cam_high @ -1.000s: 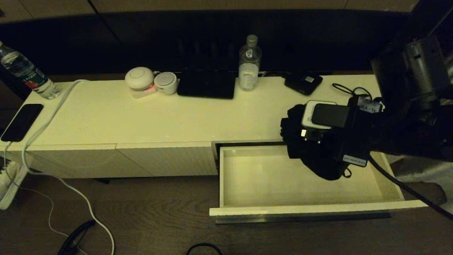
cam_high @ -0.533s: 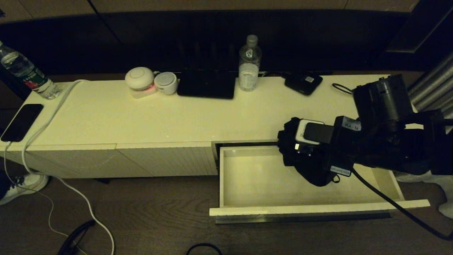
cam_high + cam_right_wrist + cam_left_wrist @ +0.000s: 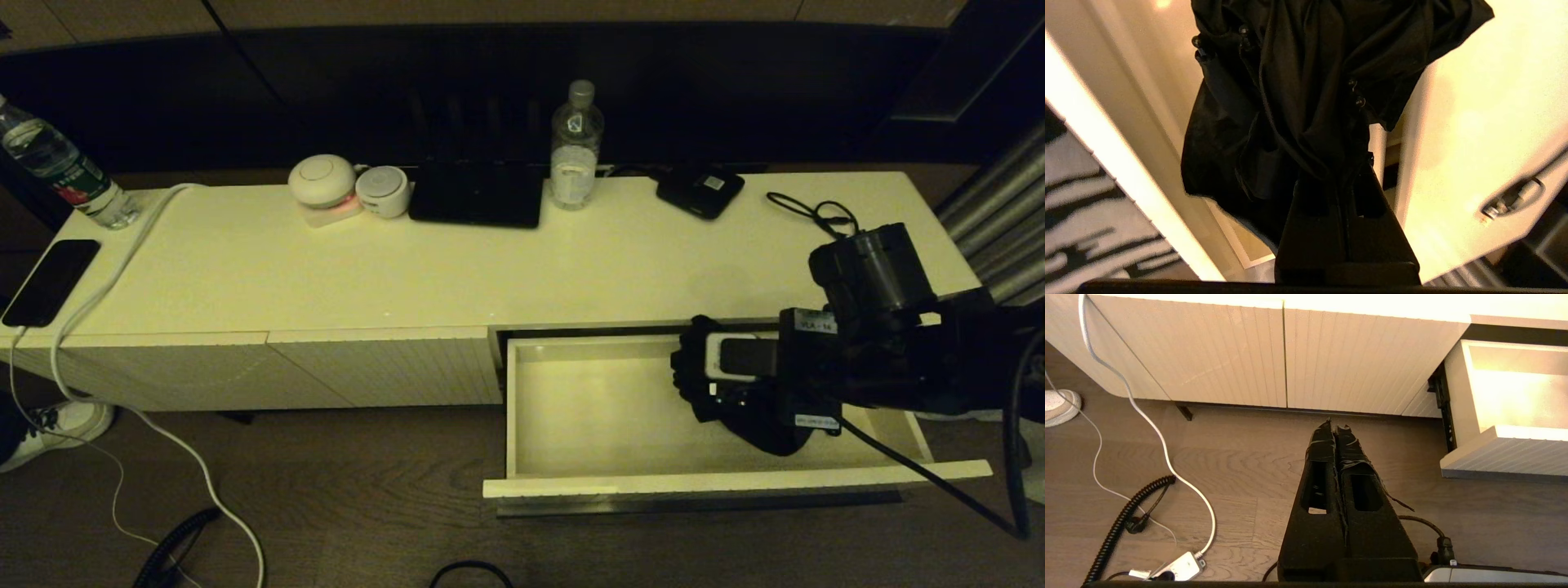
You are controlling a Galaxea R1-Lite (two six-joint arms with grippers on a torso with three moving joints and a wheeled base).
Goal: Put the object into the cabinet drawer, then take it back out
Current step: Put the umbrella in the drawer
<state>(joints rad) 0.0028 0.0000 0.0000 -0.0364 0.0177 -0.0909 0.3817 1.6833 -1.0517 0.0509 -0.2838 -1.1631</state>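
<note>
At the lower right of the head view, the right gripper (image 3: 718, 388) had its fingers clamped on the black fabric bundle (image 3: 755, 420), which hung inside the right half of the open cabinet drawer (image 3: 588, 425). The left gripper (image 3: 1335, 426), fingers pressed together and holding nothing, hovered over the wood floor (image 3: 1229, 457) near the ribbed cabinet front (image 3: 1216, 347).

On the cream bench (image 3: 457, 269) stand two water bottles (image 3: 576, 147), two round white devices (image 3: 343, 189), a black tablet-like slab (image 3: 478, 193), a small black box (image 3: 700, 189) and a looped cable (image 3: 816, 212), with a phone (image 3: 49, 280) at its left end.
</note>
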